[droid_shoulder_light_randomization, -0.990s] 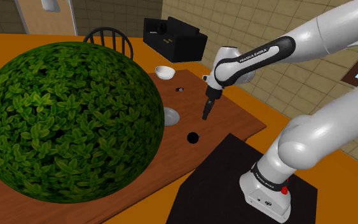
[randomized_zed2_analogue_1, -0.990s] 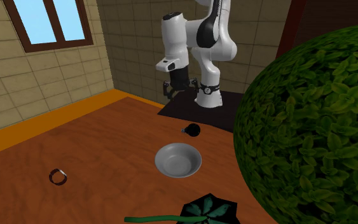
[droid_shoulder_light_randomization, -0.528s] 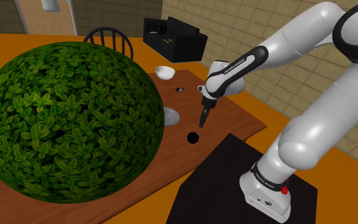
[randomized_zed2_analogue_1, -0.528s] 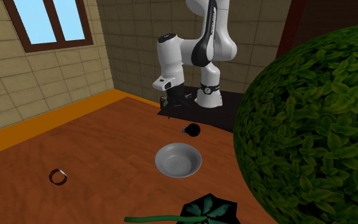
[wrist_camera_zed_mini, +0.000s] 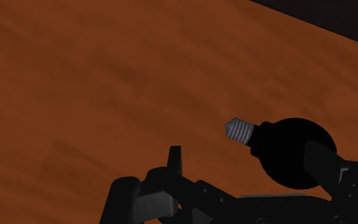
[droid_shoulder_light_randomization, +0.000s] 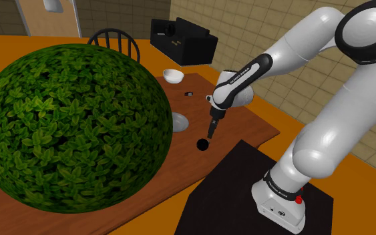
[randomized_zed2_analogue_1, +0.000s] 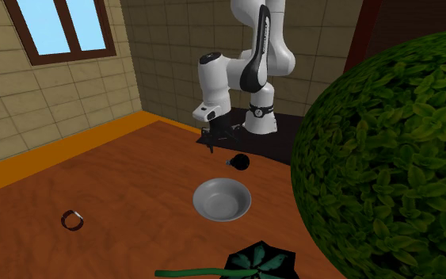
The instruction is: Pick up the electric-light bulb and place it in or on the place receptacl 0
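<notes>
The claw [droid_shoulder_light_randomization: 210, 133] has sunk lower toward the grainy wooden table [droid_shoulder_light_randomization: 250, 125] since the earlier frame, its black jaws spread apart and gripping nothing. The bulb [wrist_camera_zed_mini: 287, 151], a round black globe with a ribbed grey screw base, lies just beneath it, nearer one jaw.

Home dining room, wooden table [randomized_zed2_analogue_1: 134, 176], spindle-back chair [droid_shoulder_light_randomization: 115, 31], white bowl [droid_shoulder_light_randomization: 173, 75], framed window [randomized_zed2_analogue_1: 62, 28]
</notes>
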### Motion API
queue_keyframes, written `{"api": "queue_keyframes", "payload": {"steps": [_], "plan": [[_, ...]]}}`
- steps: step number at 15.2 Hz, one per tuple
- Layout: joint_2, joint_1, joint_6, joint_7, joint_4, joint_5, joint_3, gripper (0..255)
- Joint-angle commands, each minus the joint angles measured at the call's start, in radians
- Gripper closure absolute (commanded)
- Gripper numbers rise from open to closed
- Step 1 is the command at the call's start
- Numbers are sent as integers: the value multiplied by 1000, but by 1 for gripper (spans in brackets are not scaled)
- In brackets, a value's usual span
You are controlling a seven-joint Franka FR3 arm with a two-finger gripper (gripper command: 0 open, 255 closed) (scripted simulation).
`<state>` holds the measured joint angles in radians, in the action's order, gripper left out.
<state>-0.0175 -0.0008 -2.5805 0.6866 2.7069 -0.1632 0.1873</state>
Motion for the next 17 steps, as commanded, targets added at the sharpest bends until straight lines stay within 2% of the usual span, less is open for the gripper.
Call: {"api": "queue_keyframes", "payload": {"steps": [1, 4, 5, 14, 15, 17], "plan": [[2, 0, -2, 1, 0, -1, 0, 0], [1, 0, -2, 1, 0, -1, 0, 0], [1, 0, -2, 1, 0, -1, 0, 255], [1, 0, -2, 1, 0, -1, 0, 255], [1, 0, -2, 1, 0, -1, 0, 0], [-1, 43, 46, -28, -28, 143, -48, 0]]}}
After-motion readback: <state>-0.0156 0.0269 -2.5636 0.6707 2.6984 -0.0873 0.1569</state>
